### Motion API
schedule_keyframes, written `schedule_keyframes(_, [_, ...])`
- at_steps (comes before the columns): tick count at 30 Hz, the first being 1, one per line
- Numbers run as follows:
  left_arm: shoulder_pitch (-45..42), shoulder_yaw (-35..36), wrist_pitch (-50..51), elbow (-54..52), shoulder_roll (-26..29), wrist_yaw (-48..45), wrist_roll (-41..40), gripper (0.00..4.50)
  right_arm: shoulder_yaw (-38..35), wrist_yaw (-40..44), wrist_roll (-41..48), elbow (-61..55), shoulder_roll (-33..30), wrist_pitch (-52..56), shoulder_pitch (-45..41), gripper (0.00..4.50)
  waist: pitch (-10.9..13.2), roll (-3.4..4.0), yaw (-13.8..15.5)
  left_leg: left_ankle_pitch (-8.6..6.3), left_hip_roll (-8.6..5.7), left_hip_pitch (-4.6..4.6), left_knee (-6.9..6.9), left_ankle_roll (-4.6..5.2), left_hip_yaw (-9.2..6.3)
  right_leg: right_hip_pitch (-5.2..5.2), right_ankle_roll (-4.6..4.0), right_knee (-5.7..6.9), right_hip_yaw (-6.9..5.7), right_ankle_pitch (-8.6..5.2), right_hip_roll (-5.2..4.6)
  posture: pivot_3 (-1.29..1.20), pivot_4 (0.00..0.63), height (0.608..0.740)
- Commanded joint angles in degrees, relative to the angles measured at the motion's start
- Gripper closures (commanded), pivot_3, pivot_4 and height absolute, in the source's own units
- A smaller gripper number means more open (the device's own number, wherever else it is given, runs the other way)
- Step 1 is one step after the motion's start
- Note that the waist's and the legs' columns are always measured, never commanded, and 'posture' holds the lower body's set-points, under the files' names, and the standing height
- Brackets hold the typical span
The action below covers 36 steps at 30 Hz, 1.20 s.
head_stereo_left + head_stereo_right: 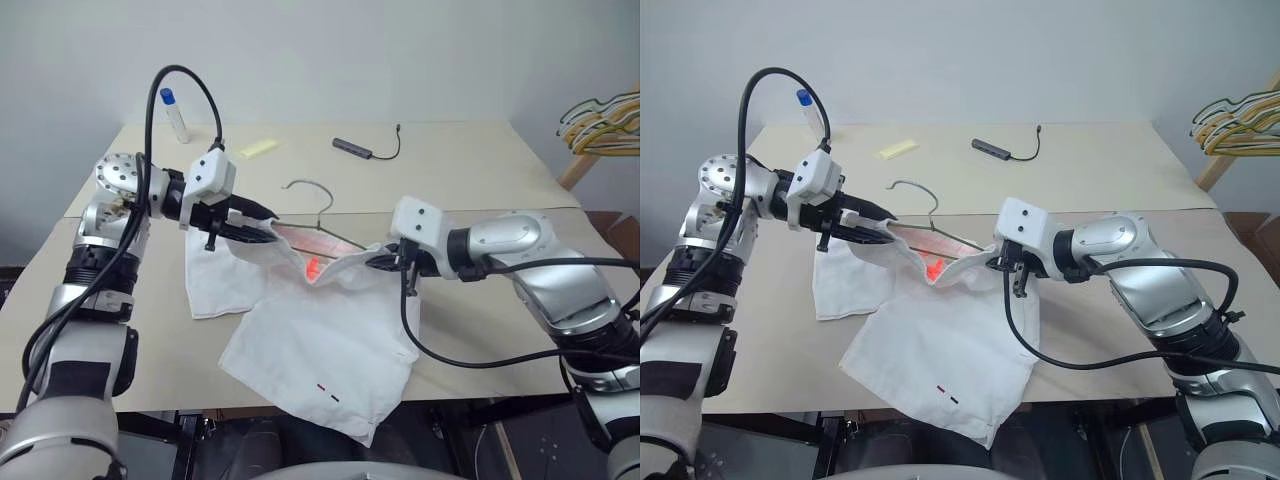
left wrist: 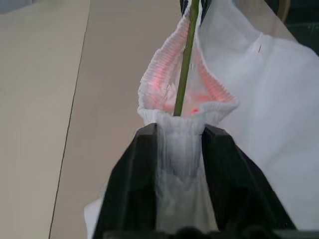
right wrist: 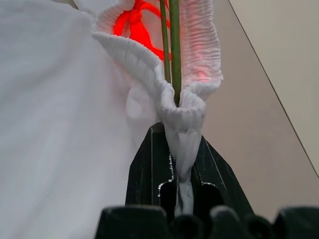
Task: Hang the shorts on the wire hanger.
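Note:
The white shorts lie on the table's near half, one leg over the front edge. Their gathered waistband is lifted and stretched between my two grippers. The wire hanger lies behind it, hook toward the far side; its thin wire runs into the open waistband, also seen as the wire. My left gripper is at the waistband's left end; its fingers stand apart with bunched cloth between them. My right gripper is shut on the waistband's right end, pinching a thin fold.
At the table's far side stand a blue-capped bottle, a yellow slip and a dark adapter with cable. A bunch of yellowish hangers hangs on a rack at the right. The table's front edge is near.

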Motion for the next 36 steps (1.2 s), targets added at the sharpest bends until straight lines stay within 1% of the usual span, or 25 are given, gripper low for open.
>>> schedule_keyframes(1, [-2.2, 2.4, -1.3, 0.9, 0.0, 0.4, -0.5, 1.65, -3.8, -1.6, 1.1, -1.5, 0.3, 1.8, 0.5, 4.50, 0.0, 0.00, 0.0, 0.00, 0.00, 0.00, 0.00, 0.00, 0.00, 0.00, 0.00, 0.00, 0.00, 0.00, 0.00, -0.05, 0.000, 0.740])
schedule_keyframes(4, [-1.5, 2.8, -1.7, 1.1, -0.7, 2.5, 0.2, 0.62, -6.4, -2.7, 2.5, -1.4, 0.4, 4.6, 1.9, 4.50, 0.0, 0.00, 0.0, 0.00, -0.01, -0.01, 0.00, 0.00, -0.01, -0.01, 0.00, 0.00, 0.01, 0.00, -0.01, -0.05, 0.000, 0.740])
schedule_keyframes(5, [-1.2, 3.2, -2.2, 1.3, -1.1, 3.8, 0.4, 0.37, -7.1, -3.2, 2.6, -1.4, 0.1, 5.2, 2.8, 4.50, 0.0, 0.00, 0.0, 0.00, -0.01, -0.01, 0.00, 0.00, 0.00, -0.01, 0.00, 0.00, 0.01, 0.00, -0.02, -0.05, 0.000, 0.740])
schedule_keyframes(6, [-0.9, 3.5, -2.5, 1.3, -1.3, 4.6, 0.5, 0.03, -7.6, -3.6, 2.7, -1.5, -0.1, 5.6, 3.5, 4.50, 0.0, -0.01, 0.1, 0.00, -0.01, -0.01, 0.01, 0.00, 0.00, 0.00, 0.00, 0.00, 0.01, 0.00, -0.02, -0.06, 0.000, 0.740])
schedule_keyframes(10, [-1.0, 7.0, -0.6, 0.5, -2.3, 10.3, -1.4, 0.01, -11.1, -6.0, 3.5, -2.9, -1.1, 9.1, 7.1, 4.50, 0.0, -0.01, 0.0, 0.00, -0.01, -0.01, 0.06, 0.00, -0.03, 0.03, 0.00, 0.02, -0.01, 0.00, -0.02, -0.08, 0.000, 0.740])
schedule_keyframes(11, [-0.3, 8.4, 0.2, -0.9, -2.7, 12.3, -2.2, 0.01, -13.1, -7.4, 3.8, -3.1, -1.0, 11.2, 8.3, 4.50, 0.0, -0.01, -0.1, 0.00, -0.01, -0.02, 0.07, 0.00, -0.03, 0.02, 0.00, 0.01, -0.01, 0.00, -0.02, -0.08, 0.000, 0.740])
schedule_keyframes(13, [1.4, 10.5, 1.2, -4.0, -3.6, 16.6, -3.1, 0.01, -16.6, -10.0, 4.4, -3.2, -0.3, 15.3, 9.9, 4.50, 0.0, -0.01, -0.1, 0.00, 0.00, -0.02, 0.07, 0.00, -0.03, 0.02, 0.00, 0.02, 0.00, 0.00, -0.02, -0.09, 0.000, 0.740])
schedule_keyframes(15, [4.2, 13.2, 4.6, -9.0, -6.1, 23.4, -4.8, 0.01, -21.5, -14.4, 4.6, -2.4, 1.8, 21.6, 10.8, 4.50, 0.0, -0.01, -0.2, 0.00, 0.00, -0.02, 0.07, 0.00, -0.03, 0.02, 0.00, 0.03, 0.01, 0.00, -0.04, -0.12, 0.000, 0.740])
schedule_keyframes(17, [8.2, 15.0, 8.2, -15.5, -7.9, 26.0, -8.1, 0.01, -26.2, -18.7, 3.9, -2.0, 3.9, 26.5, 11.5, 4.50, 0.0, -0.01, -0.2, 0.00, -0.01, -0.01, 0.12, 0.00, -0.02, 0.02, 0.00, 0.08, 0.05, 0.01, -0.08, -0.13, 0.000, 0.740])
schedule_keyframes(21, [14.6, 15.8, 15.0, -26.1, -9.9, 27.5, -14.3, 0.01, -32.2, -24.5, 1.9, -1.5, 4.4, 33.6, 12.8, 4.50, -0.1, 0.01, -0.8, 0.00, -0.01, -0.01, 0.12, 0.00, -0.02, 0.00, 0.00, 0.12, 0.08, 0.01, -0.08, -0.17, 0.000, 0.740])
schedule_keyframes(24, [15.9, 14.7, 17.5, -29.6, -11.0, 28.3, -16.1, 0.01, -37.3, -25.9, 1.9, -1.8, 3.1, 36.7, 14.5, 4.50, -0.2, 0.03, -1.4, -0.01, -0.03, -0.01, 0.13, 0.00, -0.02, 0.03, 0.00, 0.11, 0.08, 0.01, -0.11, -0.19, 0.000, 0.740])
schedule_keyframes(29, [13.9, 12.8, 17.7, -29.1, -12.5, 28.8, -15.4, 0.01, -45.4, -31.0, -1.7, 2.0, 0.7, 41.2, 13.4, 4.50, -0.4, 0.34, -3.0, -0.01, -0.10, 0.02, 0.12, 0.00, 0.07, 0.13, 0.02, 0.00, 0.14, -0.01, -0.14, -0.22, 0.000, 0.740])
schedule_keyframes(33, [12.4, 11.7, 16.0, -28.0, -12.3, 27.3, -14.1, 0.01, -47.1, -35.8, -5.7, 6.7, -3.2, 40.1, 12.3, 4.50, -0.4, 0.44, -4.8, -0.01, -0.09, 0.04, 0.08, 0.01, 0.09, 0.14, 0.03, -0.04, 0.19, -0.01, -0.11, -0.23, 0.000, 0.740])
schedule_keyframes(36, [11.8, 12.0, 15.7, -27.7, -11.7, 26.3, -14.4, 0.01, -48.7, -39.1, -8.1, 9.7, -4.2, 39.7, 10.8, 4.50, -0.5, 0.57, -6.7, -0.01, -0.09, 0.14, -0.12, 0.01, 0.17, 0.16, 0.03, -0.12, 0.31, -0.02, -0.11, -0.24, 0.000, 0.740])
